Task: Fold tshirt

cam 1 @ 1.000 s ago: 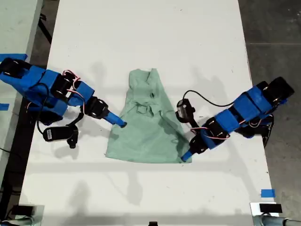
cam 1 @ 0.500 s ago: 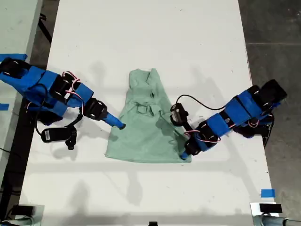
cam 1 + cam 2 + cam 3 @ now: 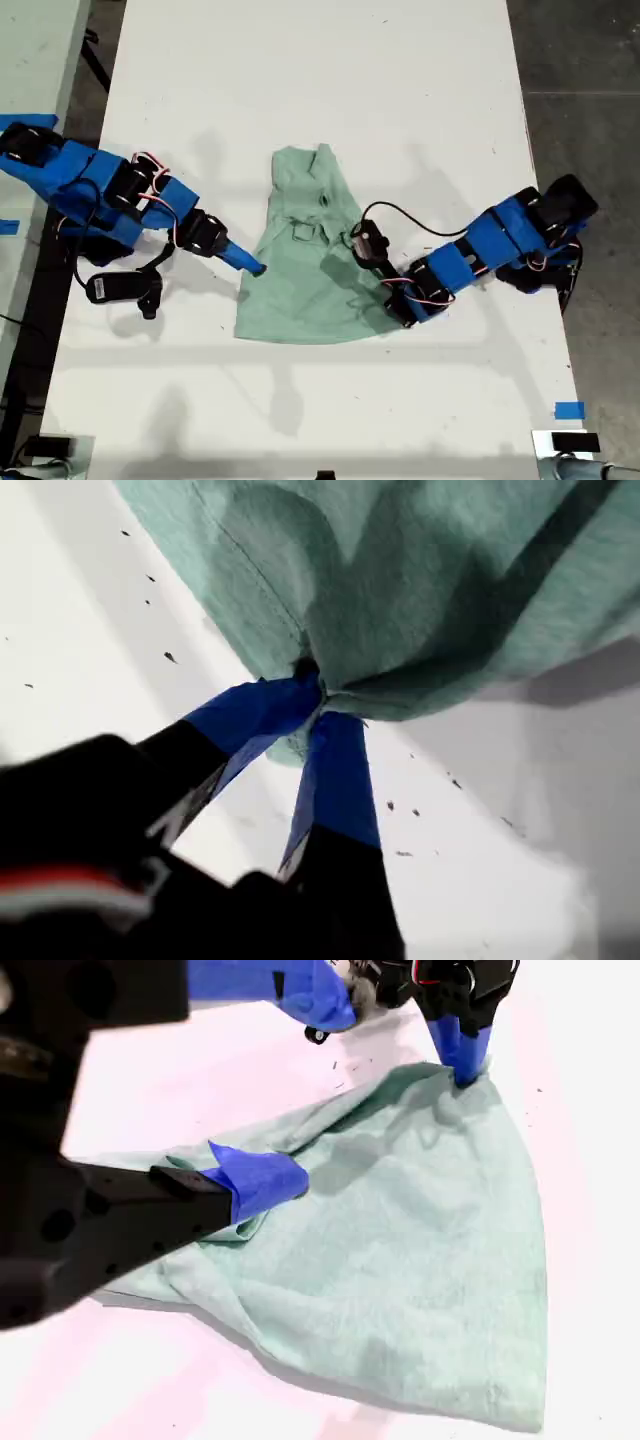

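Tshirt [image 3: 305, 270] on white table [image 3: 320, 80]; first pincer [image 3: 318, 705], second pincer [image 3: 262, 1182] both grasping it.

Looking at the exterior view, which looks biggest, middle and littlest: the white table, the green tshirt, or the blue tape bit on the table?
1. The white table, easily the biggest.
2. The tshirt.
3. The blue tape bit, the littlest.
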